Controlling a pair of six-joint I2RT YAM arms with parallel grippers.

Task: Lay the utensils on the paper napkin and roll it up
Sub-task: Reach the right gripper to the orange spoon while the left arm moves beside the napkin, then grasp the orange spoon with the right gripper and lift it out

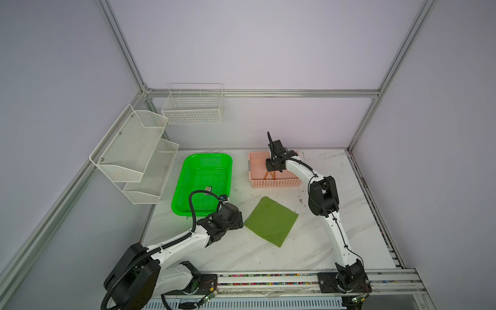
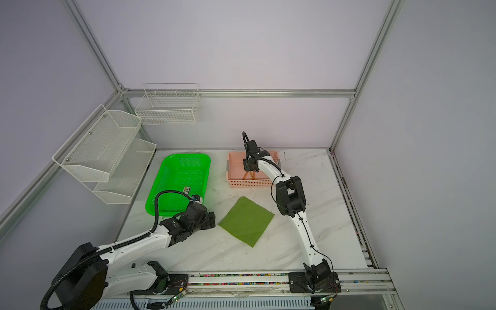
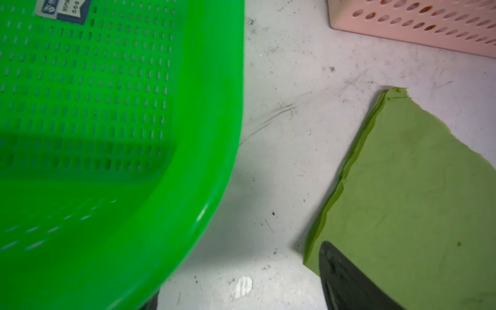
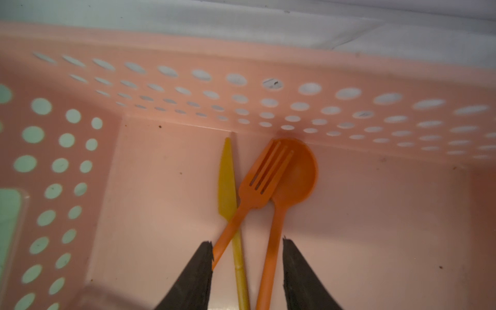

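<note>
Right wrist view alone resolves the utensils [image 4: 249, 206]: one fork [image 4: 261, 182], one knife [image 4: 226, 185], one spoon [image 4: 298, 171]. All lie inside the pink basket [image 4: 241, 48], handles between the parted, unclamped jaws of the right gripper [image 4: 246, 241]. Both top views: one paper napkin [image 1: 271, 221] flat before the pink basket, with the left gripper [image 1: 237, 218] beside it, spread and empty.

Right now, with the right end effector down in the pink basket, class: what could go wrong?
1. The fork lies crossed over the knife; the right end effector straddles their handles and that of the spoon, so closing could scissor one loose.
2. The left end effector is at a corner of the paper napkin and might drag or crease it.
</note>
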